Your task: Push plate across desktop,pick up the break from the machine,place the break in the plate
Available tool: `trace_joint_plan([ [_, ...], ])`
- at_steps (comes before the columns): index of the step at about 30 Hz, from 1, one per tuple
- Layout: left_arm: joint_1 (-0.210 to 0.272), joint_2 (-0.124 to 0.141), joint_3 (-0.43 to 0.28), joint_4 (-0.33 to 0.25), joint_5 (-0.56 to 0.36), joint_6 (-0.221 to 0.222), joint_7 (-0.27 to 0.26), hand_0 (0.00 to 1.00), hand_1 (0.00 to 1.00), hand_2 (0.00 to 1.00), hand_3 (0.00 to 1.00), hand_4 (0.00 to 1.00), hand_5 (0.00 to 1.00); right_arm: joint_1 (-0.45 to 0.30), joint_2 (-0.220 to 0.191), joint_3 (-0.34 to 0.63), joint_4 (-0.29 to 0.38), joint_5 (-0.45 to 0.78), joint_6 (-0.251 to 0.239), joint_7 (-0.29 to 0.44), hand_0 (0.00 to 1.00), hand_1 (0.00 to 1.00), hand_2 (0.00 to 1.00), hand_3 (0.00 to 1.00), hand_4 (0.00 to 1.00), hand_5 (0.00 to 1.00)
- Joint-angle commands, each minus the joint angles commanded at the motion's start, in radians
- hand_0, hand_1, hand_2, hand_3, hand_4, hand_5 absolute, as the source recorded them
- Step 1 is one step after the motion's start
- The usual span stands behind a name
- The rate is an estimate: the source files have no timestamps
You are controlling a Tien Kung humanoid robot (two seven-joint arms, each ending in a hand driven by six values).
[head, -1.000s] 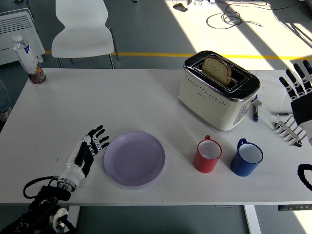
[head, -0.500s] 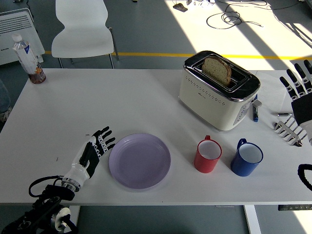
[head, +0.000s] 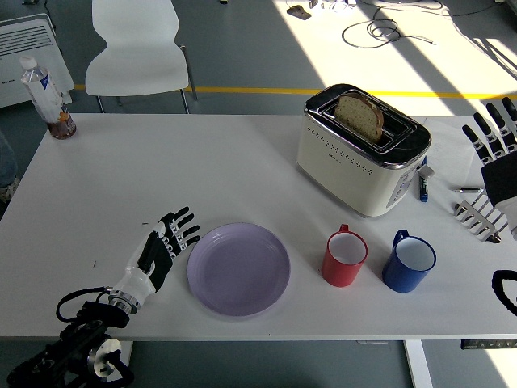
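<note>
Pushing flat-handed, the left hand (head: 159, 252) (fingers spread, holding nothing) meets the lilac plate (head: 238, 269) at its left rim; steady pressure should avoid spinning it. Farther back, the bread (head: 359, 115) stands in the toaster (head: 361, 151).

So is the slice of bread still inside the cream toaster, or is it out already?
Inside. The brown bread slice stands upright in the cream toaster, its top half sticking out of the slot, and neither hand touches it.

The white table (head: 202, 162) carries a lilac plate (head: 238, 269), toaster (head: 362, 151), red mug (head: 345, 259), blue mug (head: 409, 262) and bottle (head: 47, 99).
</note>
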Motion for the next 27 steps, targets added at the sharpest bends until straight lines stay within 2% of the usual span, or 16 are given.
trace_joint_plan([
  [12,-0.012,-0.009,0.005,0.016,-0.010,-0.019,0.007,0.780,0.850,0.936,0.922,0.538,0.998,-0.002,0.004,0.002,0.001,-0.001,0.000,-0.001,0.790,0.771,0.813,0.810,0.598,0.641],
  [17,-0.001,-0.012,-0.016,0.000,0.013,0.017,-0.013,0.780,0.849,0.934,0.920,0.538,0.998,-0.004,0.000,0.001,0.006,-0.011,-0.005,-0.003,0.790,0.771,0.813,0.809,0.598,0.642],
  [20,0.015,-0.022,-0.056,-0.014,0.044,0.055,-0.030,0.780,0.849,0.934,0.920,0.538,0.998,-0.002,-0.006,0.001,0.013,-0.039,-0.014,-0.004,0.790,0.771,0.813,0.809,0.598,0.642],
  [22,0.040,-0.034,-0.115,-0.033,0.072,0.090,-0.042,0.792,0.846,0.924,0.901,0.540,0.998,0.010,-0.024,-0.003,0.020,-0.070,-0.032,-0.004,0.791,0.771,0.813,0.809,0.597,0.639],
  [26,0.076,-0.043,-0.208,-0.062,0.100,0.108,-0.043,0.792,0.846,0.924,0.901,0.540,0.998,0.045,-0.076,-0.023,0.021,-0.125,-0.072,-0.002,0.791,0.771,0.813,0.809,0.597,0.639],
  [27,0.086,-0.045,-0.231,-0.071,0.107,0.110,-0.040,0.797,0.844,0.921,0.896,0.540,0.998,0.059,-0.093,-0.032,0.019,-0.144,-0.085,-0.002,0.792,0.771,0.812,0.808,0.599,0.606],
])
